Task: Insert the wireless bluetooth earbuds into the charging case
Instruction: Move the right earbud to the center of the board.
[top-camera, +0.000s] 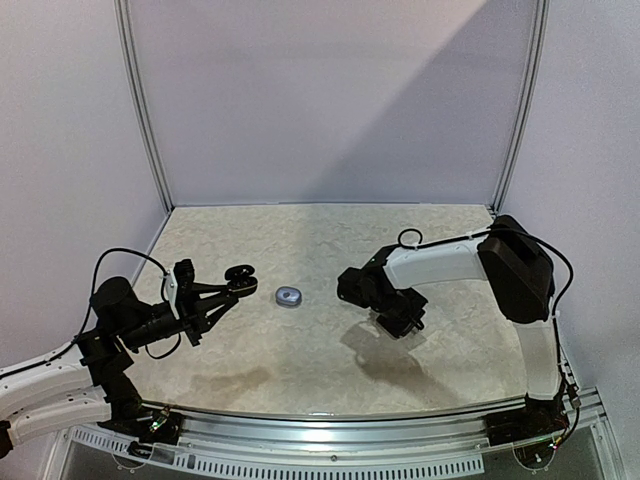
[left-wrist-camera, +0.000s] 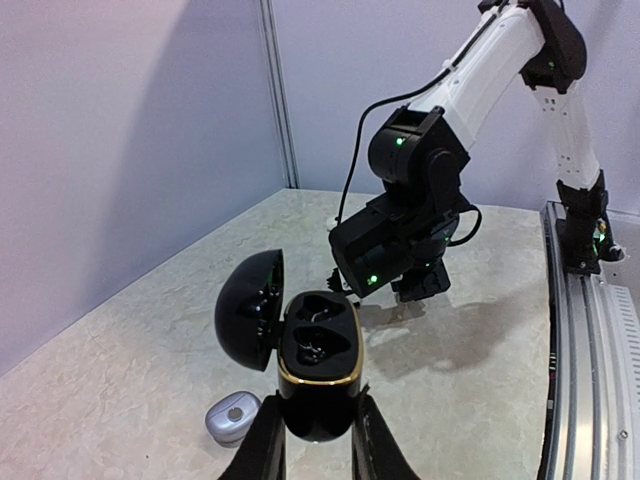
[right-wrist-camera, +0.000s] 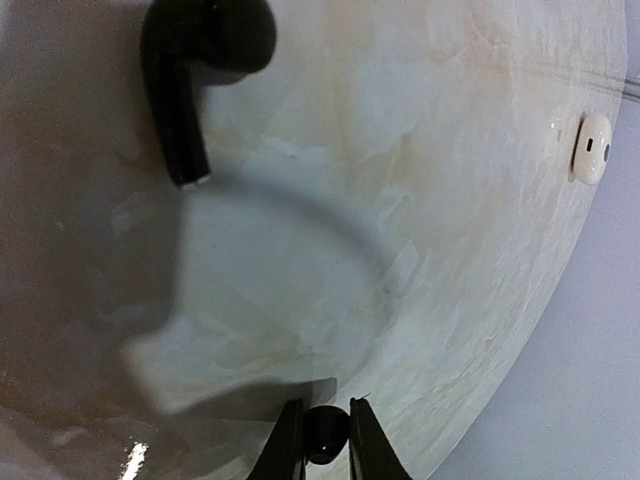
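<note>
Left gripper (left-wrist-camera: 318, 440), bottom centre of its wrist view, is clamped on the base of an open black case (left-wrist-camera: 318, 350), with the lid (left-wrist-camera: 250, 308) swung left. It is too dark to tell whether the wells are filled.

Right gripper (right-wrist-camera: 325, 425), bottom centre of its view, is pinched narrow on a small dark bud (right-wrist-camera: 325, 445).

On the table (right-wrist-camera: 420, 250), a black bud (right-wrist-camera: 190, 70) with a stem lies upper left, and a white bud (right-wrist-camera: 593, 148) lies at the right edge.

In all there are three buds, one case, and one silver object (left-wrist-camera: 232, 418) at lower left, whether bud or case unclear.

The buds look light, hard and glossy, so they are likely to slip or twist. Gripping across the rounded head or the stem seems best.
</note>
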